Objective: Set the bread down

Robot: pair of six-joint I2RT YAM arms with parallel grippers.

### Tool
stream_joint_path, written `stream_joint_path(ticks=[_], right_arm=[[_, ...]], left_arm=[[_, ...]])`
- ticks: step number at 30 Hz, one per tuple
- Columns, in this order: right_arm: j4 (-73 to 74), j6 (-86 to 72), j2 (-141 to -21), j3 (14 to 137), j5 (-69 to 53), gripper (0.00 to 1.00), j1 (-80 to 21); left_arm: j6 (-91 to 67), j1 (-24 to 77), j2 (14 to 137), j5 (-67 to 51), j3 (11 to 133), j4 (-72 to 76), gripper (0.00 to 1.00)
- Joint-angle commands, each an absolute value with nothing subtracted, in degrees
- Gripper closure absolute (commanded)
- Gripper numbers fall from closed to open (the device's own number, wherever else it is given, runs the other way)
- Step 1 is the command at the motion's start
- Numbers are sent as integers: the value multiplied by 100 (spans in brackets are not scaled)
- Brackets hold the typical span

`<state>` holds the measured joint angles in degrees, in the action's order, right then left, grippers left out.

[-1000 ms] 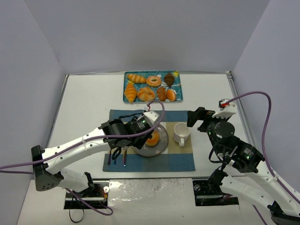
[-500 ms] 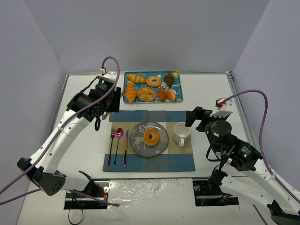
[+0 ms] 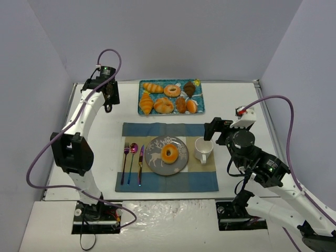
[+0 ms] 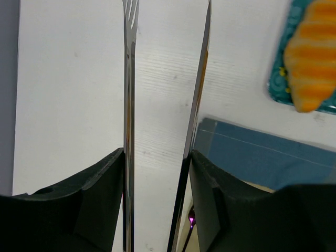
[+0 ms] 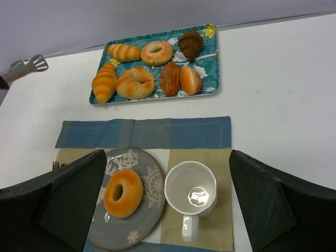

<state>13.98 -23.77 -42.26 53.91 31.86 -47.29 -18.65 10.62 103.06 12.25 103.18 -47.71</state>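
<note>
The bread [image 3: 169, 153], a glossy golden-orange ring bun, lies on the grey snowflake plate [image 3: 182, 160] on the placemat; it also shows in the right wrist view [image 5: 123, 192] on the plate [image 5: 153, 181]. My left gripper [image 3: 109, 98] is raised at the far left, well away from the plate, shut on metal tongs [image 4: 128, 105] whose two blades stand apart between my fingers [image 4: 105, 178]. The tongs' tip shows in the right wrist view [image 5: 23, 67]. My right gripper [image 3: 212, 129] is open and empty, hovering above the white mug [image 5: 191, 191].
A teal tray [image 3: 200, 107] at the back holds croissants, a paler ring doughnut [image 3: 171, 90] and other pastries. A fork, spoon and knife [image 3: 133, 163] lie left of the plate. The mug [image 3: 203, 148] stands right of it on the blue-and-tan placemat [image 3: 157, 130].
My left arm has left the plate and swung up to the far left with the tongs. The bread stays on the plate. My right arm has barely moved.
</note>
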Motion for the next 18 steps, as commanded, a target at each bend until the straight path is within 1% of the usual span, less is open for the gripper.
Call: stream_joint_path(ticks=[1, 5, 13, 18], right_arm=[[1063, -2338, -4254, 5599, 3120, 0, -4702], [1072, -2388, -4223, 5487, 3085, 0, -4702], [1072, -2443, -4032, 5332, 3065, 0, -4702], [1084, -2481, -3915, 5268, 3047, 0, -4702]], left_arm=[[-1907, 644, 10389, 1213, 10494, -4368, 55], [-1967, 380, 10954, 1081, 10321, -4162, 55], [-2076, 187, 11597, 974, 10063, -3940, 54], [-2179, 185, 11700, 824, 9785, -3751, 47]])
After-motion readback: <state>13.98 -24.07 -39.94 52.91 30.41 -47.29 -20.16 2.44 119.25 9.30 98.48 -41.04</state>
